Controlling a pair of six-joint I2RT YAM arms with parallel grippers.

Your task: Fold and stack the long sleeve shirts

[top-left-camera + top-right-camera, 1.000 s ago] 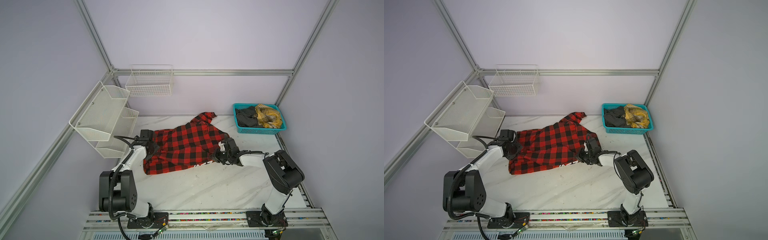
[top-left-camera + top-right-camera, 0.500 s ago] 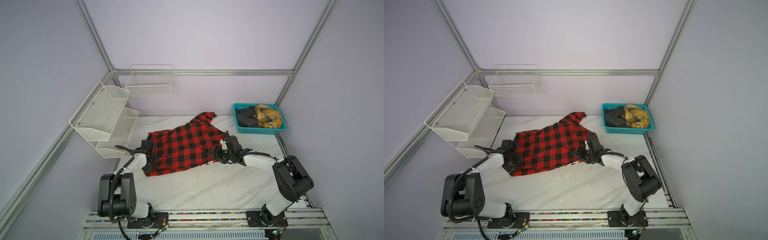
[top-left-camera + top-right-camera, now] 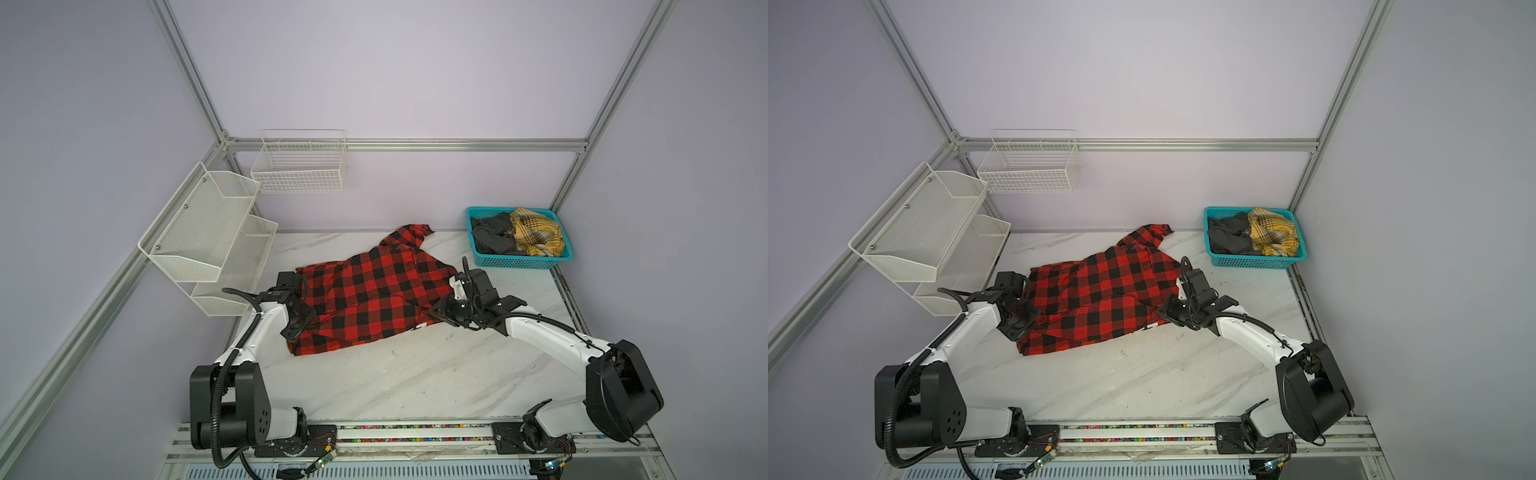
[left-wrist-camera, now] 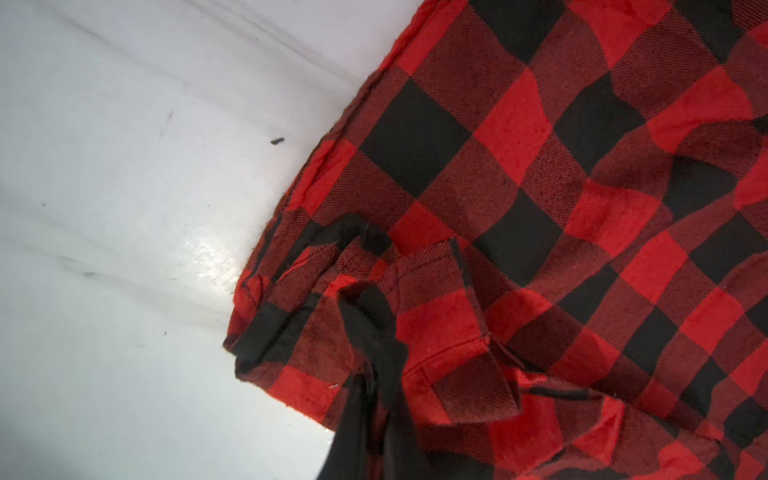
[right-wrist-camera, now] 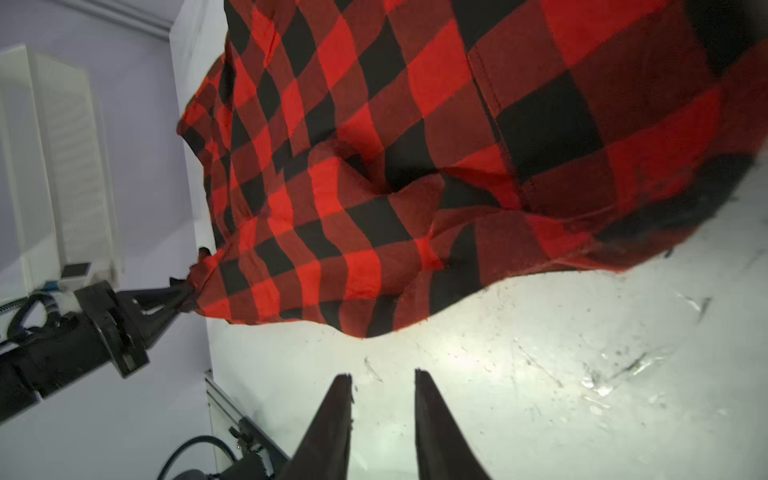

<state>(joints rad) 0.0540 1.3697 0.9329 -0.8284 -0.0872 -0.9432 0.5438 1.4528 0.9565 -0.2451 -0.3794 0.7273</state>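
- Lying rumpled across the back half of the white marble table (image 3: pixel 395 382), the red-and-black checked flannel shirt (image 3: pixel 374 299) stretches between your two arms in both top views, with one sleeve trailing toward the rear wall.
- Your left gripper (image 3: pixel 294 328) is clamped on the shirt's near-left corner. The right wrist view shows it (image 5: pixel 183 293) from the side, its black fingers (image 5: pixel 162 299) pinched tight around a bunched tuck of the check.
- Your left wrist view has those fingers (image 4: pixel 374 374) buried in folded cloth, and the shirt's (image 4: pixel 540 187) hem runs beside bare table.
- Your right gripper (image 3: pixel 434 311) sits low at the shirt's right edge, its jaws a little parted and nothing between them.
- Your right wrist view puts its fingertips (image 5: pixel 343 386) over bare table, with the shirt's (image 5: pixel 415 145) edge just beyond the tips and apart from them.
- In a top view the right gripper (image 3: pixel 1160 312) seems to brush the cloth (image 3: pixel 1100 299), though the angle is too shallow to be sure.
- A teal basket (image 3: pixel 523 262) in the back right corner holds a dark garment (image 3: pixel 492 237) and a yellow plaid garment (image 3: pixel 536 235), well apart from your right gripper.
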